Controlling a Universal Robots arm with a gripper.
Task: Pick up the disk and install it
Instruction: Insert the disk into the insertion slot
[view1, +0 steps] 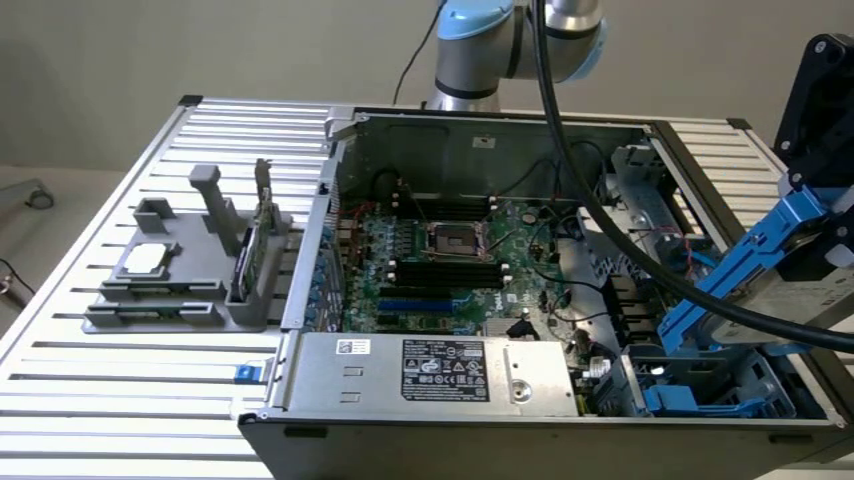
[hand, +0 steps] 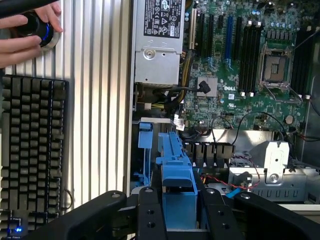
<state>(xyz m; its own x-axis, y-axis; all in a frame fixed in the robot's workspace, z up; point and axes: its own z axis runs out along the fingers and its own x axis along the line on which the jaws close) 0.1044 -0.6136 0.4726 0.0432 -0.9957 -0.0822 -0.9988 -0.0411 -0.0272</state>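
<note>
Standing at the exterior view's left: grey fixture (view1: 174, 300) with processor chip (view1: 144, 260) and card (view1: 263, 215) on edge | centre: open computer case (view1: 494, 140), motherboard (view1: 454, 250) exposed | right: disk (view1: 754, 290) held aloft, tilted above blue drive bay (view1: 707, 395) | gripper (hand: 178, 210) clamped on disk's blue carrier.

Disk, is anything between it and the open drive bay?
Nothing visible blocks it. The disk hangs tilted in the hand above the drive bay. A thick black cable crosses it in the exterior view; whether that lies in its path is unclear.
</note>
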